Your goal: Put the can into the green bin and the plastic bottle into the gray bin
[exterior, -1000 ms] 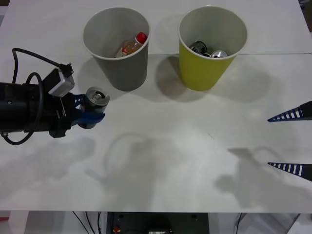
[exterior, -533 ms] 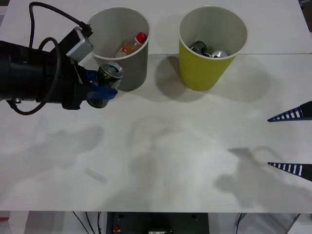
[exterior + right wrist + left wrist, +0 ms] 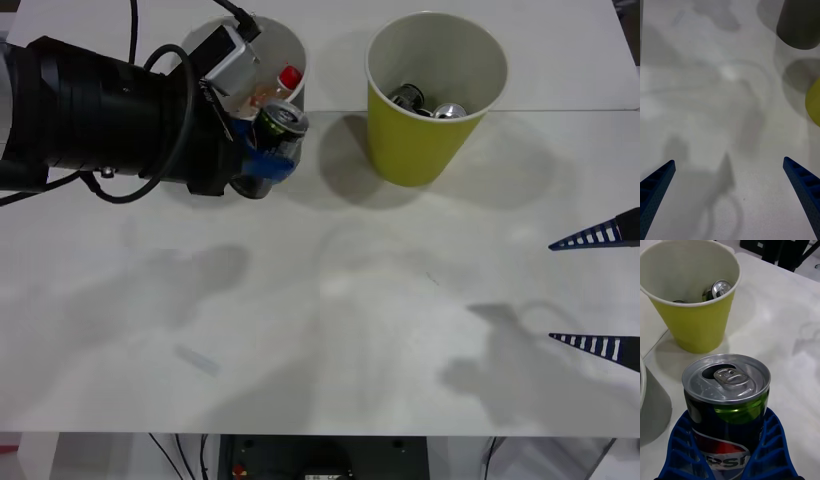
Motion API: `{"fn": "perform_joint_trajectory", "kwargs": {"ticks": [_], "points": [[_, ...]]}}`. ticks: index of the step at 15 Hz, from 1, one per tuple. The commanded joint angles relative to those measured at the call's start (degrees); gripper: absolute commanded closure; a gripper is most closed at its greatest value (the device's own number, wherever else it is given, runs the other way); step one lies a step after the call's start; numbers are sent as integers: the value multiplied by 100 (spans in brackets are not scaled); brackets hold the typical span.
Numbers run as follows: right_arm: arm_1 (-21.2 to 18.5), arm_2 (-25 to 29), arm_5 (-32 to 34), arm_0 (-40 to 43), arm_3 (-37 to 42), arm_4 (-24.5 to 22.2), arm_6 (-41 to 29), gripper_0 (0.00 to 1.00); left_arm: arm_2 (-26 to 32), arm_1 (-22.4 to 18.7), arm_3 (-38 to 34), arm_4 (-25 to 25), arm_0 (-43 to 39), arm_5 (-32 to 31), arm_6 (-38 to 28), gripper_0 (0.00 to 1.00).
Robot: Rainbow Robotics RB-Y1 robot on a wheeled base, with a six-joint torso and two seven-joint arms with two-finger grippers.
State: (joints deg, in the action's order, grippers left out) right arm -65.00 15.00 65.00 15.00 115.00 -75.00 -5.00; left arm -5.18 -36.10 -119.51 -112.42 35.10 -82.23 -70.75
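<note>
Carrying the can (image 3: 278,128) upright in its blue fingers, the left gripper (image 3: 262,152) hangs right at the near edge of the gray bin (image 3: 292,60), from the front view. The plastic bottle (image 3: 274,92) already lies inside that bin, red cap up. The green bin (image 3: 434,92) stands well to the side with a couple of cans in its bottom. My worry from here: the can sits almost over the wrong bin, so letting go too soon would drop it in with the bottle. The bulky arm could also nudge the gray bin as it swings across. The right gripper (image 3: 598,291) waits at the table (image 3: 330,330) edge, fingers spread wide with nothing between them.

From the right wrist view, those fingers (image 3: 657,185) stand at the two corners above bare table, with the gray bin's foot and a sliver of the green one beyond. It looks harmless where it is.

From the left wrist view, the fingers (image 3: 679,442) cup the can (image 3: 727,405) low around its body, closed snugly on it. The green bin (image 3: 692,302) lies ahead, its rim lower than the can's top looks to be. The can is lifted enough that it should clear that rim and not tip the light bin over.
</note>
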Motion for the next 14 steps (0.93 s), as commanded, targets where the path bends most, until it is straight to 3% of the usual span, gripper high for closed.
{"fn": "perform_joint_trajectory", "kwargs": {"ticks": [1, 7, 10, 14], "points": [[0, 0, 0, 0, 0, 0, 0, 0, -80, 261, 621, 54, 515, -39, 0, 99], [0, 0, 0, 0, 0, 0, 0, 0, -352, 815, 2397, -8, 2097, -39, -70, 99], [0, 0, 0, 0, 0, 0, 0, 0, -765, 938, 3258, -157, 2888, -4, -70, 99], [0, 0, 0, 0, 0, 0, 0, 0, -1223, 1201, 4568, -201, 3820, 480, -70, 97]]}}
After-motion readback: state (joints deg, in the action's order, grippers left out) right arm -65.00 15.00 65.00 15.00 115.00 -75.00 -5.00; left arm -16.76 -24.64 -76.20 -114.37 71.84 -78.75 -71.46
